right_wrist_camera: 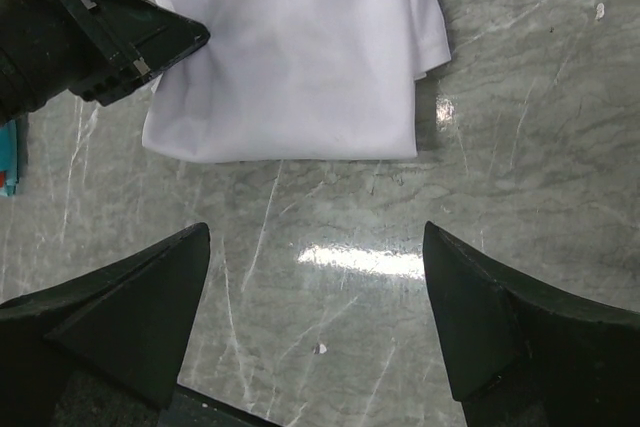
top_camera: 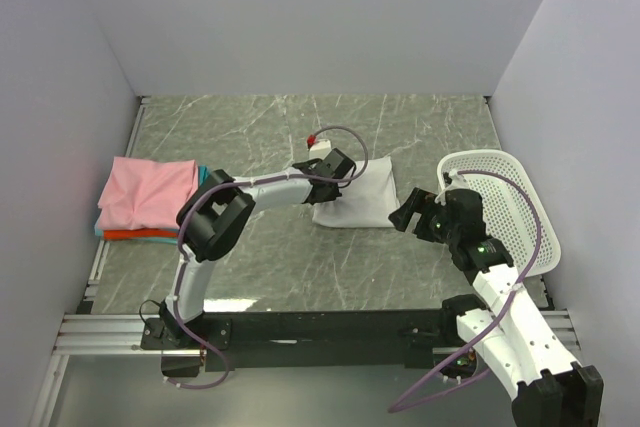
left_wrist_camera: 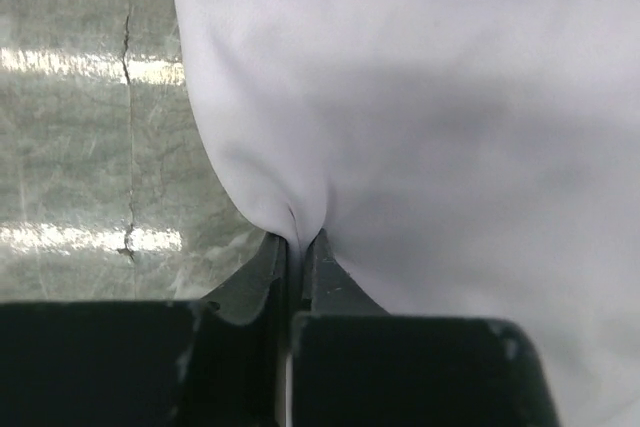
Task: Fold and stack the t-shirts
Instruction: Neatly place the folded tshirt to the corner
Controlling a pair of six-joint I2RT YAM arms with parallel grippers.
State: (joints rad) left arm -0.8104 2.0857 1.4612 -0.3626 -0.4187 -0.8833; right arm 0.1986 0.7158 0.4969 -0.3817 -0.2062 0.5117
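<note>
The left hand (left_wrist_camera: 297, 259) is clenched on an edge of the white t-shirt (left_wrist_camera: 420, 97), with a pucker of cloth pinched between its tips. Its arm reaches from the lower left to the middle of the overhead frame, elbow bent. The folded shirt lies on the marble surface (top_camera: 260, 267) at centre. The right hand (right_wrist_camera: 315, 237) hangs released, spread wide, just right of the shirt, touching nothing. A pink t-shirt (top_camera: 150, 192) tops other folded ones at the left edge.

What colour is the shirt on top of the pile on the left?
The top shirt is pink, clearest in the top external view.
</note>
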